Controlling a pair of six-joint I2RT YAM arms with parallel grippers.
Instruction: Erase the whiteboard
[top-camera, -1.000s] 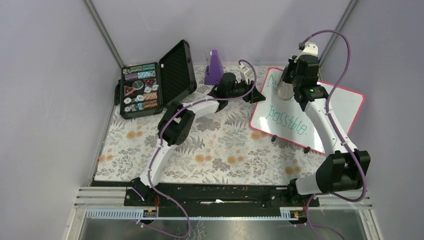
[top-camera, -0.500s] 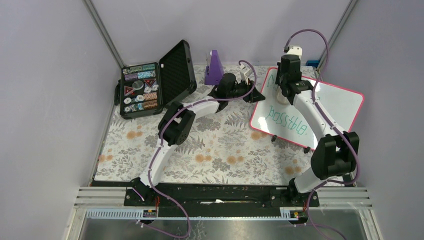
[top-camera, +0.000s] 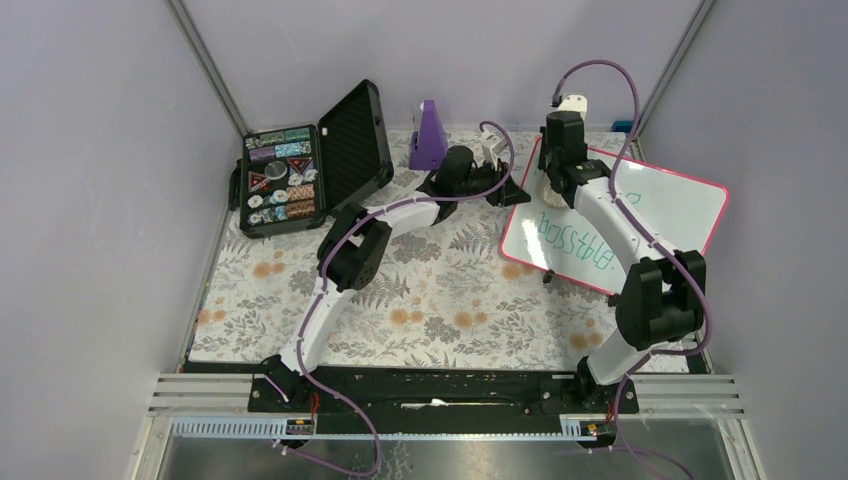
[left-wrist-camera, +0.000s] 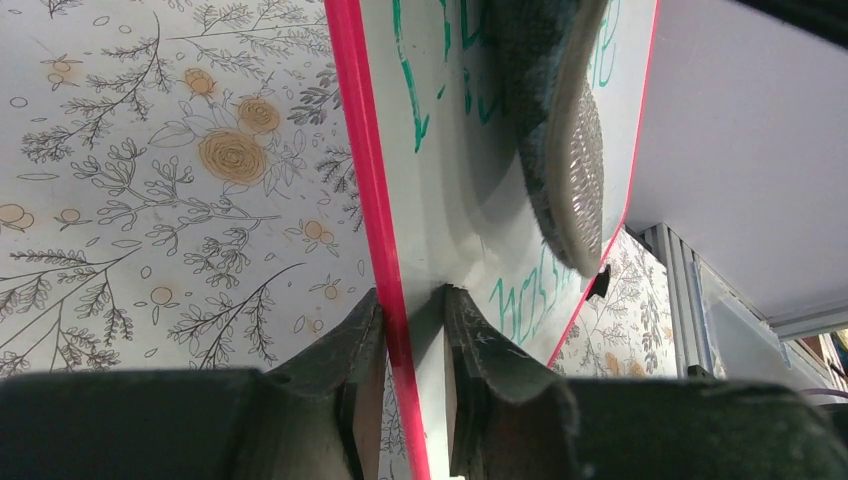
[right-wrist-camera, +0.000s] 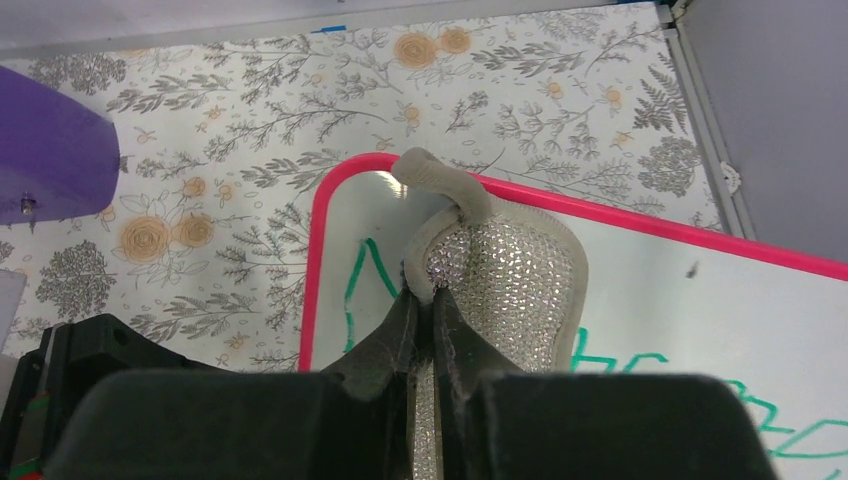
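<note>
The whiteboard is glossy white with a pink-red frame and green handwriting, lying at the back right. My left gripper is shut on the whiteboard's left edge; in the left wrist view its jaws clamp the pink frame. My right gripper is shut on a grey oval sponge by its strap and holds it above the whiteboard's far left corner, over the green writing. The sponge also shows in the left wrist view.
An open black case with small items stands at the back left. A purple object stands at the back middle. Grey walls close in both sides. The floral cloth covers the table.
My right gripper has lowered the sponge towards the whiteboard's far left corner. The left gripper and whiteboard have not moved.
</note>
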